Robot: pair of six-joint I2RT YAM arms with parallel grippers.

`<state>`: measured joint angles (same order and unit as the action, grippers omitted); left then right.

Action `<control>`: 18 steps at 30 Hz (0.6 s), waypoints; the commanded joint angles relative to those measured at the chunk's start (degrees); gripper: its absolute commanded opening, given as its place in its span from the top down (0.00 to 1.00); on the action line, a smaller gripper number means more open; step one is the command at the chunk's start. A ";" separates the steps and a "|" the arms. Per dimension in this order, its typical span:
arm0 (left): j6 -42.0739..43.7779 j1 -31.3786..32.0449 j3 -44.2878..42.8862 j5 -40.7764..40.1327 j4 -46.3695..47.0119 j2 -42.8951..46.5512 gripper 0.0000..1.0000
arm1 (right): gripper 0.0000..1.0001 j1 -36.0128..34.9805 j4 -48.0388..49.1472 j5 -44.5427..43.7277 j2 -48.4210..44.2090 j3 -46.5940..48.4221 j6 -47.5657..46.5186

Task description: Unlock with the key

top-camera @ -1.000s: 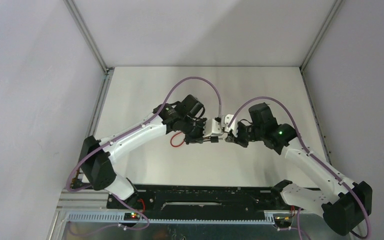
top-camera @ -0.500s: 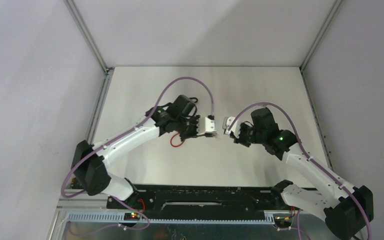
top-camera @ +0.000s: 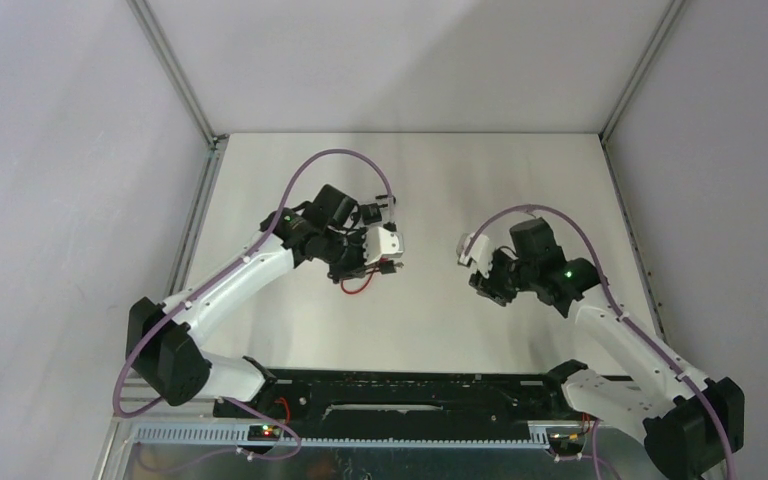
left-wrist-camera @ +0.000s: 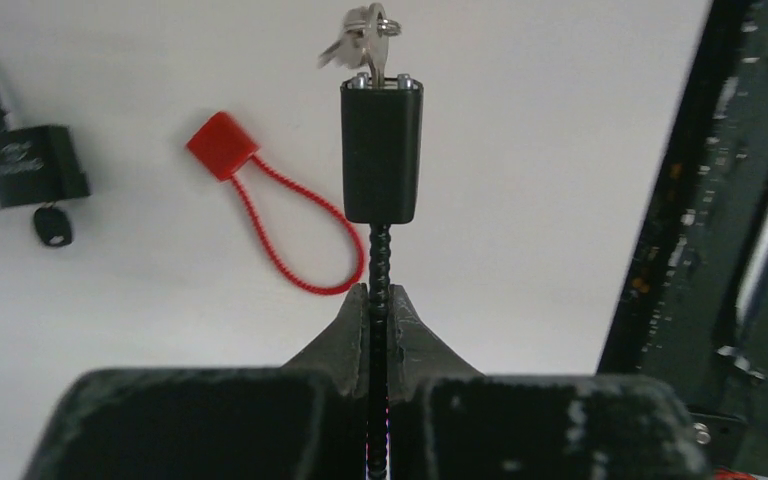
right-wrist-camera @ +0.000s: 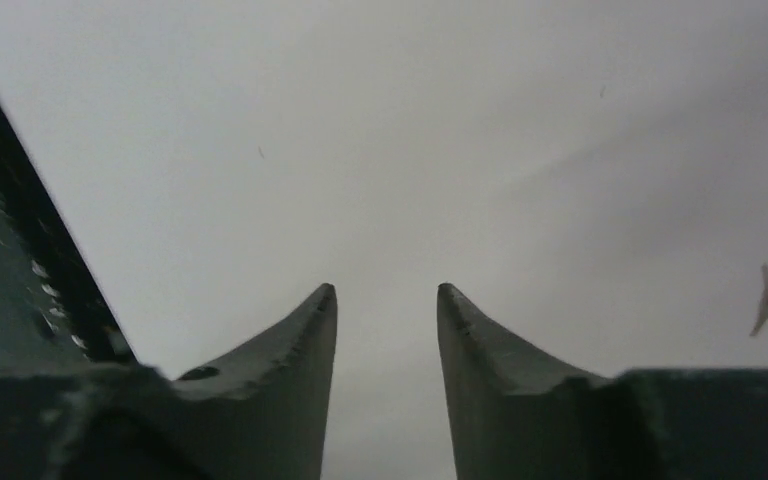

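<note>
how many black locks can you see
2. One cable lock, keys at its far end, is held by its cable in the left end effector; a padlock lies apart on the table. Others may be hidden.

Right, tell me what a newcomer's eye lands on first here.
The left arm's fingers are pinched shut on the ribbed cable of a black cable lock, with a bunch of keys in its far end. On the table behind it lie a bright red loop seal and, further left in that wrist view, a small black padlock with a key below it. The right arm's fingers stand apart, empty.
</note>
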<state>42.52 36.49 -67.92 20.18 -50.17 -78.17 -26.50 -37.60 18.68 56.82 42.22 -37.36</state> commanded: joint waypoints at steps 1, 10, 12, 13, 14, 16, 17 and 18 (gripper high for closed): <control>0.32 0.50 -4.08 11.97 -2.23 1.75 1.00 | 0.48 0.14 3.98 16.59 2.27 9.27 6.18; -2.36 7.71 -4.62 11.24 -0.83 0.21 1.00 | 0.36 -2.92 5.36 35.84 13.23 18.79 9.57; -2.88 8.17 -4.98 11.20 -0.39 -0.24 1.00 | 0.41 -4.24 4.69 36.87 14.50 19.59 9.40; -3.11 8.45 -5.25 11.06 -0.26 -0.53 1.00 | 0.42 -4.77 4.50 36.97 15.03 19.90 9.41; -3.19 8.71 -5.43 10.92 -0.23 -0.76 1.00 | 0.44 -5.39 4.24 37.49 15.33 20.06 9.22; -3.27 9.15 -5.53 10.51 -0.04 -0.97 1.00 | 0.45 -6.01 3.43 38.31 15.73 20.30 8.51; -3.32 9.27 -5.55 10.25 0.08 -1.06 1.00 | 0.46 -6.58 2.75 38.35 15.73 20.39 7.90; -3.39 9.36 -5.48 10.08 0.12 -1.10 1.00 | 0.46 -6.98 2.23 38.17 15.70 20.38 7.31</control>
<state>40.38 45.12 -69.25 29.15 -51.99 -79.18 -32.03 -33.63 53.10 72.49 59.77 -28.91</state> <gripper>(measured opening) 0.035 0.548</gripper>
